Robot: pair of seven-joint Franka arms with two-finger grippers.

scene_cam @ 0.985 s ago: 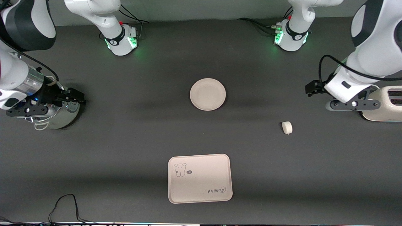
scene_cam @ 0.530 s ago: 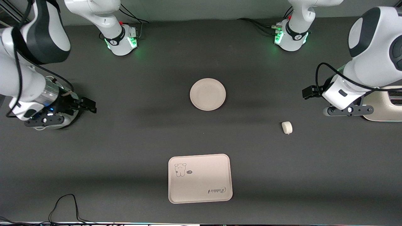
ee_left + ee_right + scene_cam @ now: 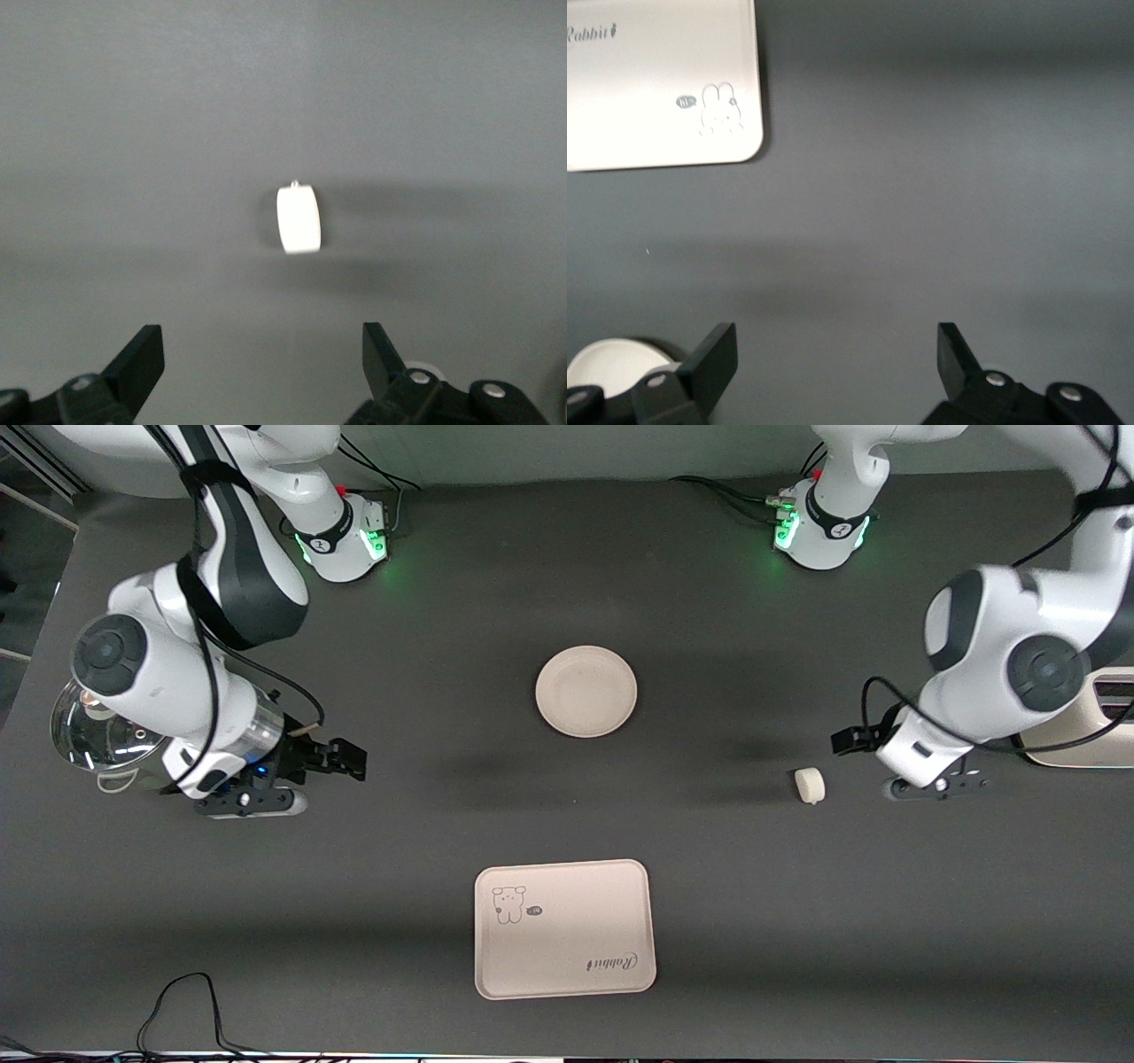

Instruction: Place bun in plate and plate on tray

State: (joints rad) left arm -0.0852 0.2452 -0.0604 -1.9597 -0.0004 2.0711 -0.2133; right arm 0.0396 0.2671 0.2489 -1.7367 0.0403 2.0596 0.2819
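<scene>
Bench (image 3: 425, 815) work at an early stage: at the right arm's end you see the right end effector (image 3: 341, 760) hanging high, fingers apart and empty, well apart from the plate (image 3: 586, 691), probably staged to take that dish later. The plate, your landmark, sits bare at mid-bench, so nothing is loaded yet. The tray (image 3: 564, 928) lies nearer the front camera than the plate, also bare, waiting as the last stop. Toward the left arm's end from the plate, and a little nearer the camera, rests the bun (image 3: 810, 784). Just beside it your left end effector (image 3: 921, 786) hovers well up with fingers spread, the bun centred ahead of them in the left wrist view, apparently lining up the pick.
</scene>
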